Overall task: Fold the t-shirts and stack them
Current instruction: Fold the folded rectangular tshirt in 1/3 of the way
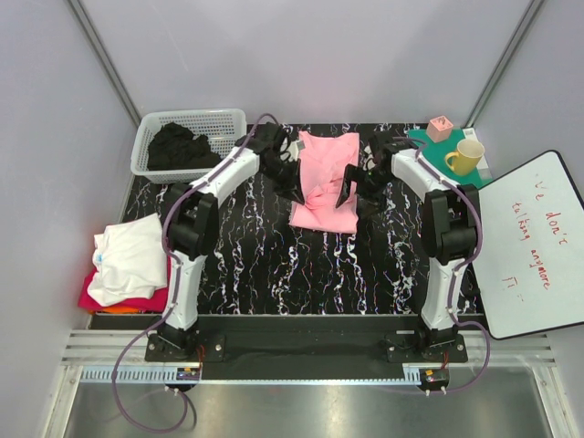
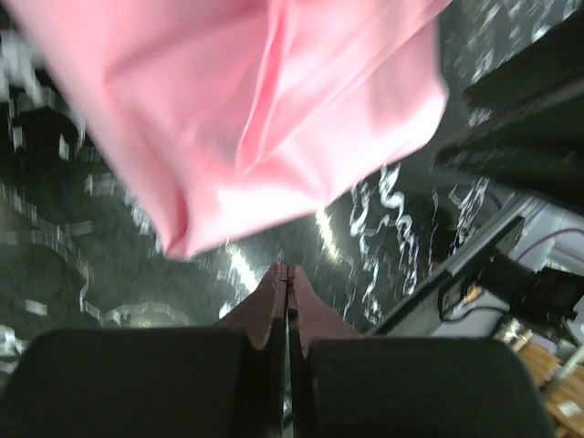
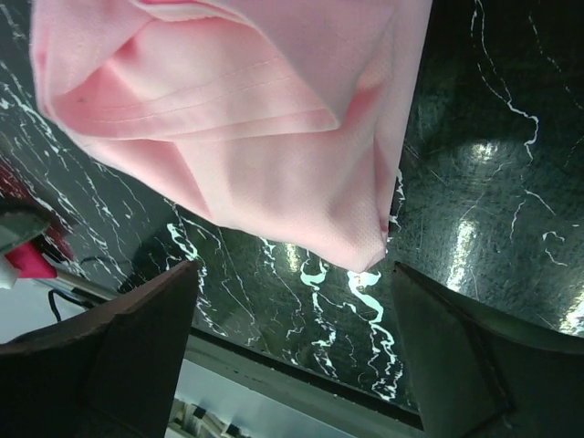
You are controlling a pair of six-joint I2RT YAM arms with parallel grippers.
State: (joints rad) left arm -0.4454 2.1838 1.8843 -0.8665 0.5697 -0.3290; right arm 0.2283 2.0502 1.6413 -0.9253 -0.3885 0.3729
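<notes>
T-shirt (image 3: 237,119) just beyond right fingers (image 3: 119,356)

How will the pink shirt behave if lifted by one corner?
Probably floppy: the pink shirt lies in soft folds and creases, so it would likely drape and come unfolded. Its layers sit thin, so it is likely light. Pushed, it may bunch or slide, since the table looks glossy.
</notes>
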